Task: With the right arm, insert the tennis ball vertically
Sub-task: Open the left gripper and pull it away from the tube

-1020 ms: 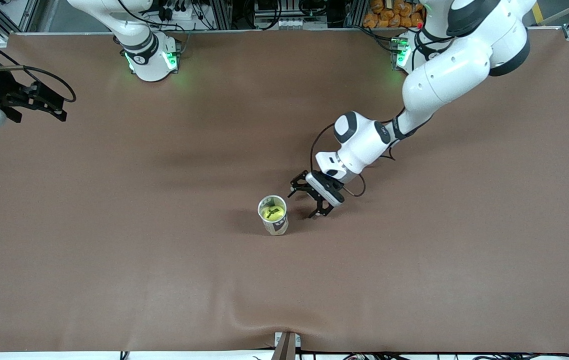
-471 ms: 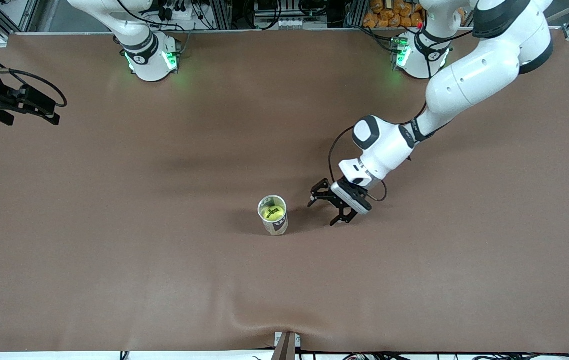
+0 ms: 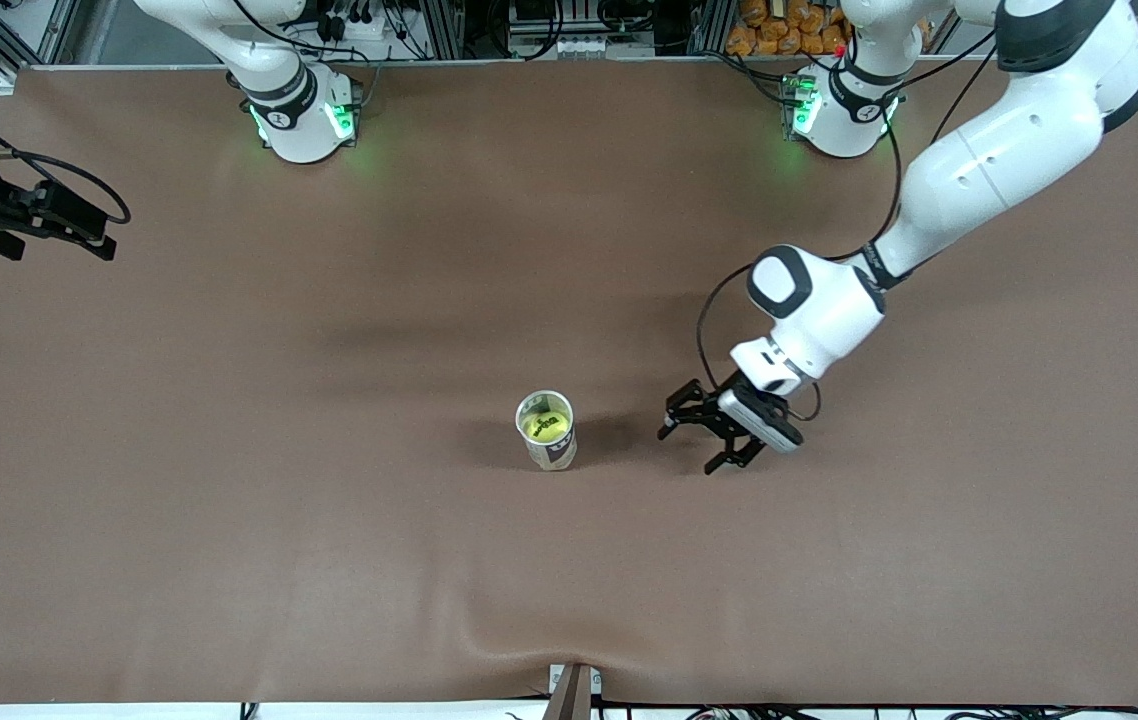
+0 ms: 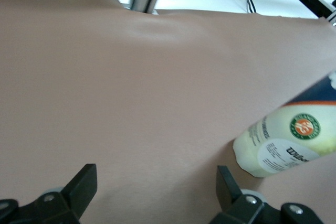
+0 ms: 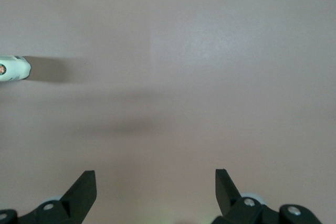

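A white tennis-ball can (image 3: 556, 452) stands upright near the middle of the brown table, its open top up. The yellow tennis ball (image 3: 545, 426) sits inside it. My left gripper (image 3: 689, 450) hangs low beside the can, toward the left arm's end of the table. It is open and holds nothing. In the left wrist view the can (image 4: 287, 144) lies off to one side of the open left gripper (image 4: 156, 183). My right gripper (image 3: 94, 228) is at the right arm's end of the table, open and holding nothing. The right wrist view shows the can (image 5: 13, 69) small at its left edge, far from the right gripper (image 5: 156, 182).
A brown mat (image 3: 329, 520) covers the table and has a raised wrinkle (image 3: 519, 640) at the edge nearest the front camera. The two arm bases (image 3: 304, 120) (image 3: 834, 115) stand along the table's edge farthest from that camera.
My left gripper has drawn away from the can toward the left arm's end of the table, still open. My right gripper has drifted slightly outward. The can and ball have not moved.
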You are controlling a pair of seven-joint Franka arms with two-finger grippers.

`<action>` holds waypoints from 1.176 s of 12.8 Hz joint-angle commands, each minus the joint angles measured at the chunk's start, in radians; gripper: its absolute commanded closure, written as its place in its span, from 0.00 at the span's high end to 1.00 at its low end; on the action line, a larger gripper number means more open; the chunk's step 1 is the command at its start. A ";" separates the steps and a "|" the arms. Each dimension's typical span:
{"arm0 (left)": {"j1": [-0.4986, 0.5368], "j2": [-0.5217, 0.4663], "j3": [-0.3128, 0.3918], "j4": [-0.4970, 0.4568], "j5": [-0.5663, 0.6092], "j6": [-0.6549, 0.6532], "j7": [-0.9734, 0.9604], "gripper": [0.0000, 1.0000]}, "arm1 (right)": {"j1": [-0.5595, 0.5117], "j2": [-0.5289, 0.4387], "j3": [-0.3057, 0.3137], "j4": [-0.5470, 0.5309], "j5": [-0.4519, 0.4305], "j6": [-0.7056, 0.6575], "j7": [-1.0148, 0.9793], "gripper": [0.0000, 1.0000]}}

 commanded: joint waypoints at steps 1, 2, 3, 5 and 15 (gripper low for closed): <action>0.165 -0.019 -0.078 -0.002 0.017 -0.165 -0.009 1.00 | -0.040 0.013 0.010 -0.014 0.019 0.045 0.014 1.00; 0.210 -0.019 -0.094 0.025 0.017 -0.254 -0.007 1.00 | -0.040 0.011 0.009 -0.018 0.019 0.057 0.014 1.00; 0.239 -0.022 -0.102 0.066 0.017 -0.340 -0.010 1.00 | -0.040 0.010 0.009 -0.027 0.019 0.056 0.014 1.00; 0.258 -0.020 -0.103 0.157 0.015 -0.475 -0.015 1.00 | -0.048 -0.009 0.009 -0.069 0.019 0.057 0.012 1.00; 0.263 -0.030 -0.053 0.649 0.205 -1.240 -0.243 1.00 | 0.056 -0.090 -0.135 -0.113 0.017 0.025 0.001 1.00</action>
